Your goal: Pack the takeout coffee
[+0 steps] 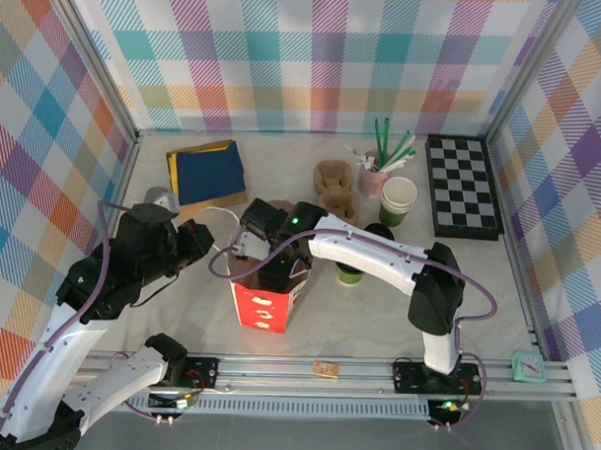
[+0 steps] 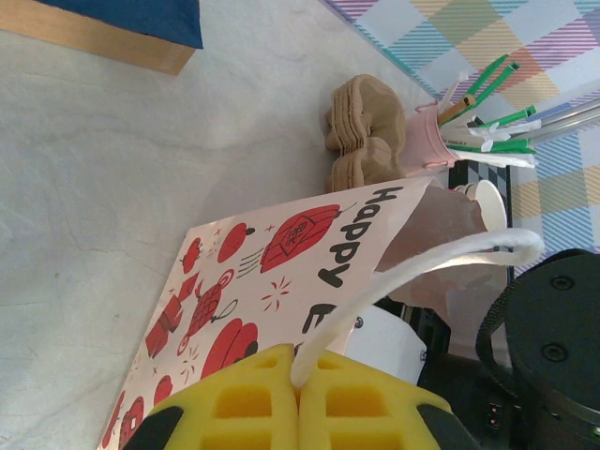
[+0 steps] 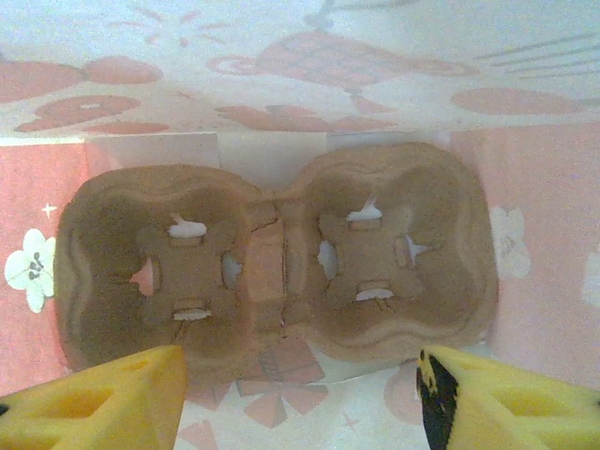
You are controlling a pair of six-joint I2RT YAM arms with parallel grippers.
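Fingers of the left gripper (image 2: 298, 373) were seen pressed together on the white cord handle (image 2: 422, 258) of the red-and-white paper bag (image 1: 266, 303), which was stood upright on the table (image 1: 376, 326) between the two arms. The right gripper (image 3: 300, 366) was seen inside the bag, its jaws spread apart with nothing held, above a brown pulp cup carrier (image 3: 272, 253) laid flat on the bag's floor. The takeout coffee (image 1: 349, 275) was found on the table just right of the bag, outside it, its green side partly hidden under the right forearm.
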